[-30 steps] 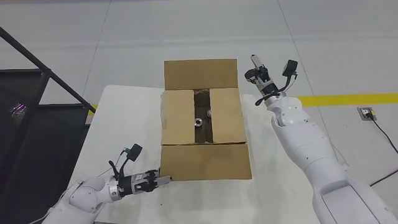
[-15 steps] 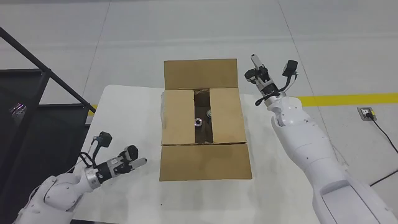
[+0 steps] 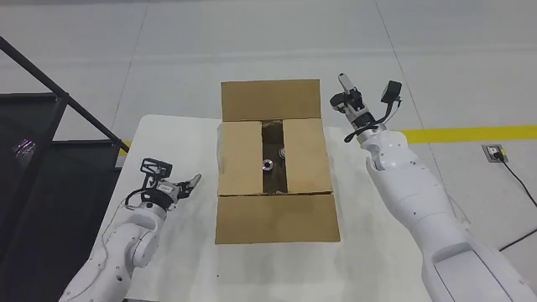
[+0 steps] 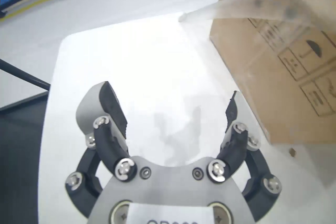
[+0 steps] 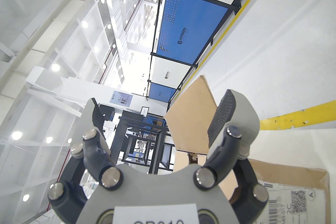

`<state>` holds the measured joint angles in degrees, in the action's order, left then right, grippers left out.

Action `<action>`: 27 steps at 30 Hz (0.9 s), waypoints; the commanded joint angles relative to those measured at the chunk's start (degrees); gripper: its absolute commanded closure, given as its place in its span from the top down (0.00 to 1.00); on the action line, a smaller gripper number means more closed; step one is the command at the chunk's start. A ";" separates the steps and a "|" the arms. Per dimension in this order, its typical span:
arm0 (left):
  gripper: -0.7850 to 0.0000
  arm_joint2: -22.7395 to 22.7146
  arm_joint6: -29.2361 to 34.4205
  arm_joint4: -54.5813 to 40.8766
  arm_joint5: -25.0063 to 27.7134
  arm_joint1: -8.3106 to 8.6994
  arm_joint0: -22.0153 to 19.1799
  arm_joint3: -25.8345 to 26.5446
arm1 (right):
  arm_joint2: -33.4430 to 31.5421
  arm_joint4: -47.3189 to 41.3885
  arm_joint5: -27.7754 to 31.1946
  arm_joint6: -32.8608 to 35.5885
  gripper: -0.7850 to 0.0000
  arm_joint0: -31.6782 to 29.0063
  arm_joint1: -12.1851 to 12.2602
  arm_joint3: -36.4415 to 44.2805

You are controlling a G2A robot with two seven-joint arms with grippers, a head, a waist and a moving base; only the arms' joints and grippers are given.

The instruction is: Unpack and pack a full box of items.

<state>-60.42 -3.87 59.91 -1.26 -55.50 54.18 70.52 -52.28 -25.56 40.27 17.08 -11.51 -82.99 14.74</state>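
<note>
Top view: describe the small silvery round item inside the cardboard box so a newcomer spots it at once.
Start at the white rounded table, then the brown cardboard box at its middle, whose two side flaps leave a dark slot. The small silvery round item lies in that slot, brightest thing there and nearer the robot than a duller round item.

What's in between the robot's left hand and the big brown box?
Just white table and a strip of clear tape sticking out from the box, as the left wrist view shows. The left gripper, open, sits beside the box without touching it.
</note>
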 commanded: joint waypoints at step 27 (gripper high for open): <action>1.00 17.07 -19.54 0.66 4.15 -15.68 -24.75 -37.80 | 0.00 0.00 0.00 0.00 1.00 0.00 0.00 0.00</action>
<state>-43.31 -22.71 60.83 2.80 -70.86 29.68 33.40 -52.28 -25.56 40.27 17.08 -11.51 -82.99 14.74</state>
